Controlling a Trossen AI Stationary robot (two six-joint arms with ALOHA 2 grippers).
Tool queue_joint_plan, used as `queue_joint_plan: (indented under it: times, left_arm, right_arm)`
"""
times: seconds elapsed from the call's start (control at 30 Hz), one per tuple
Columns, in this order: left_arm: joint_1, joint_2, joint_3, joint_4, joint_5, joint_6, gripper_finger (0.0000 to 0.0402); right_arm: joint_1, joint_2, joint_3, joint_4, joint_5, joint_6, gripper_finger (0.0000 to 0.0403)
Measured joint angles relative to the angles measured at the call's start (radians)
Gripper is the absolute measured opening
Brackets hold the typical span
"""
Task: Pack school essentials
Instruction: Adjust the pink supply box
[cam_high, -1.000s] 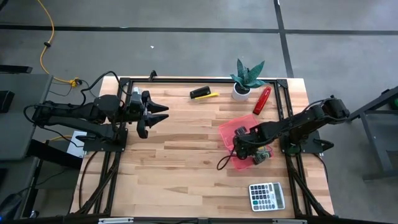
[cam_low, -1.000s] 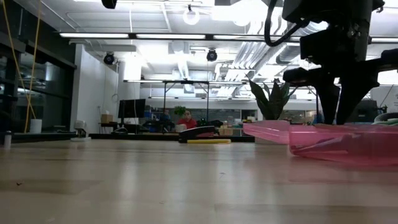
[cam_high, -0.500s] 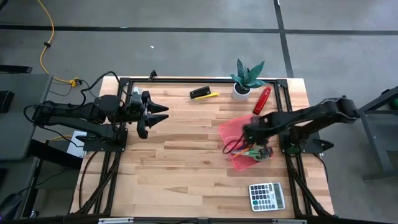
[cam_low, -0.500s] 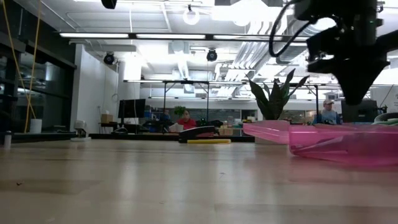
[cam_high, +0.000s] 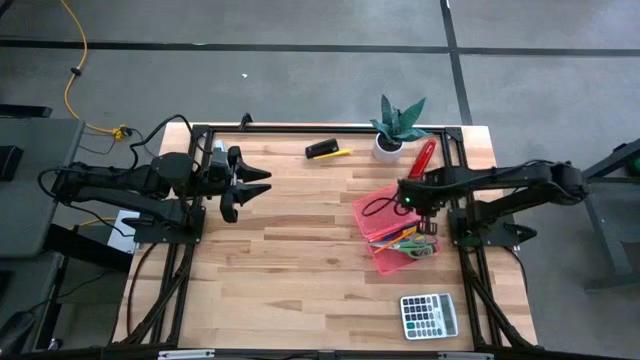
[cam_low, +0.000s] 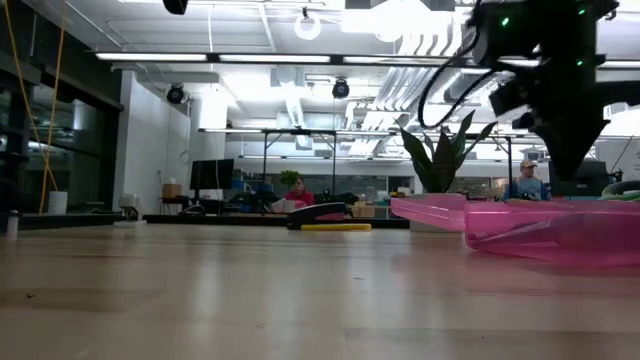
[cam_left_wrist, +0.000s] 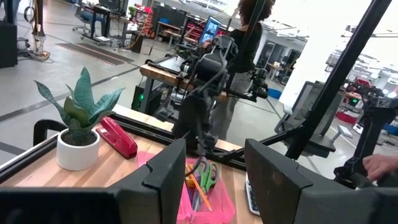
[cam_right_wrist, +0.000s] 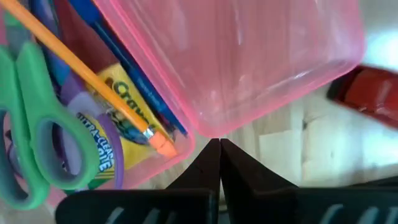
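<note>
The school essentials lie in the translucent pink tray (cam_high: 390, 222) at the table's right. Its near end holds green-handled scissors (cam_right_wrist: 25, 146), purple-handled scissors (cam_right_wrist: 93, 127), a yellow crayon box (cam_right_wrist: 121, 121), a blue pen (cam_right_wrist: 127, 59) and an orange pencil (cam_right_wrist: 93, 78). My right gripper (cam_high: 417, 197) is shut and hovers over the tray's far right rim (cam_right_wrist: 211, 127), its tips (cam_right_wrist: 217, 149) just outside the wall. It stands above the tray (cam_low: 520, 225) in the low view (cam_low: 566, 150). My left gripper (cam_high: 255, 185) waits open at the table's left (cam_left_wrist: 214, 180).
A red stapler (cam_high: 422, 160) lies just beyond the tray, beside a potted plant (cam_high: 398, 125) at the far edge. A black object with a yellow pencil (cam_high: 327, 151) lies far centre. A calculator (cam_high: 428, 315) sits at the near right. People show in the room behind (cam_low: 527, 182).
My right gripper has drawn back from the tray's near end, where the stationery lies, toward the far edge and up. Its fingers, spread a second ago, have shut. The scissors and pencils now show uncovered in the tray.
</note>
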Motion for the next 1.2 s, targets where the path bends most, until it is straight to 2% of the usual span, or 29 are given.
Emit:
queue_joint_plan:
  times: [0.37,0.6,0.77,0.9,1.2]
  left_arm:
    - [0.0,0.0,0.0,0.001,-0.001,0.0,0.0152]
    - [0.0,0.0,0.0,0.001,-0.001,0.0,0.0152]
    - [0.0,0.0,0.0,0.001,-0.001,0.0,0.0152]
    - [0.0,0.0,0.0,0.0,-0.001,0.004,0.0152]
    - [0.0,0.0,0.0,0.001,-0.002,0.053,0.0152]
  right_arm:
    - [-0.273,0.249,0.001,-0.005,-0.187,-0.058,0.0]
    - [-0.374,0.339,0.069,-0.148,-0.163,-0.048,0.0]
    - [-0.415,0.336,0.056,-0.215,-0.247,0.156,0.0]
    - [-0.397,0.272,0.046,-0.185,-0.246,0.321,0.0]
    - [-0.227,0.009,0.011,-0.158,-0.162,0.767,0.0]
